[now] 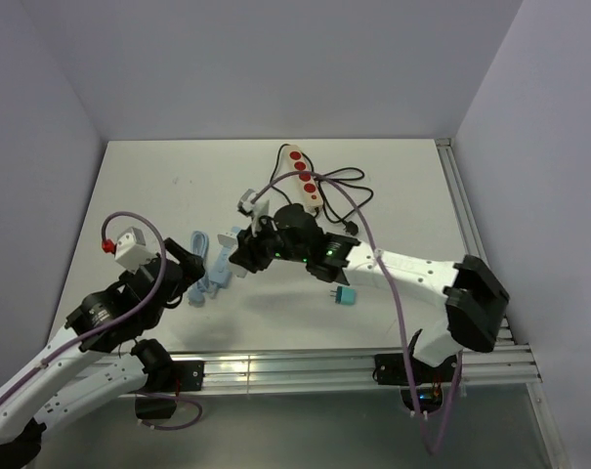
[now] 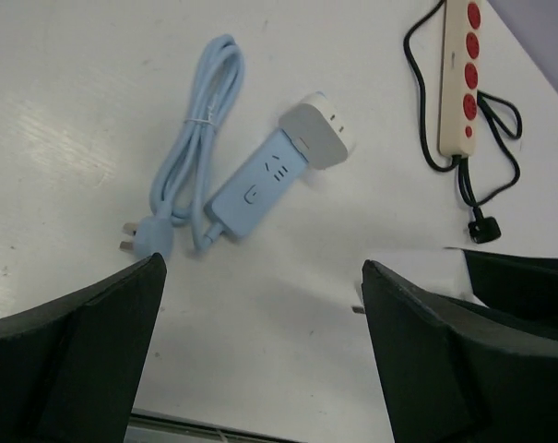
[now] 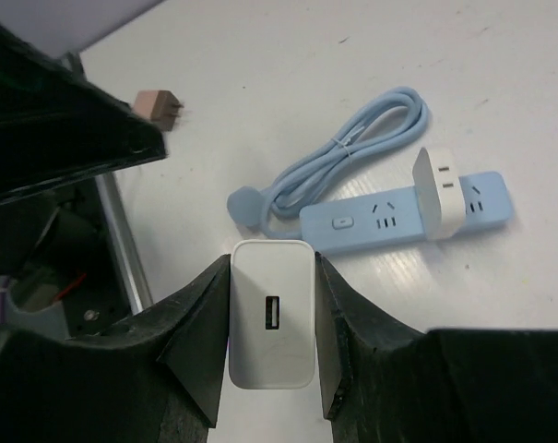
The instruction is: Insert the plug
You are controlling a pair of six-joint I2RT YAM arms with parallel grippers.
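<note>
My right gripper [image 3: 271, 268] is shut on a white USB charger [image 3: 271, 318], its USB port facing the camera. It hovers just short of the blue power strip [image 3: 398, 214], which lies flat with a white adapter [image 3: 438, 189] plugged in and its blue cable [image 3: 352, 148] coiled beside it. In the top view the right gripper [image 1: 239, 256] is next to the strip [image 1: 214, 277]. My left gripper [image 2: 263, 266] is open and empty over bare table, with the strip [image 2: 255, 185] and adapter [image 2: 320, 129] ahead of it.
A beige power strip with red sockets [image 1: 305, 176] and its black cord [image 1: 344, 191] lie at the back centre. A teal plug [image 1: 344, 296] lies under the right arm. A small brown plug [image 3: 159, 106] lies near the left arm. A metal rail [image 1: 354, 366] runs along the front edge.
</note>
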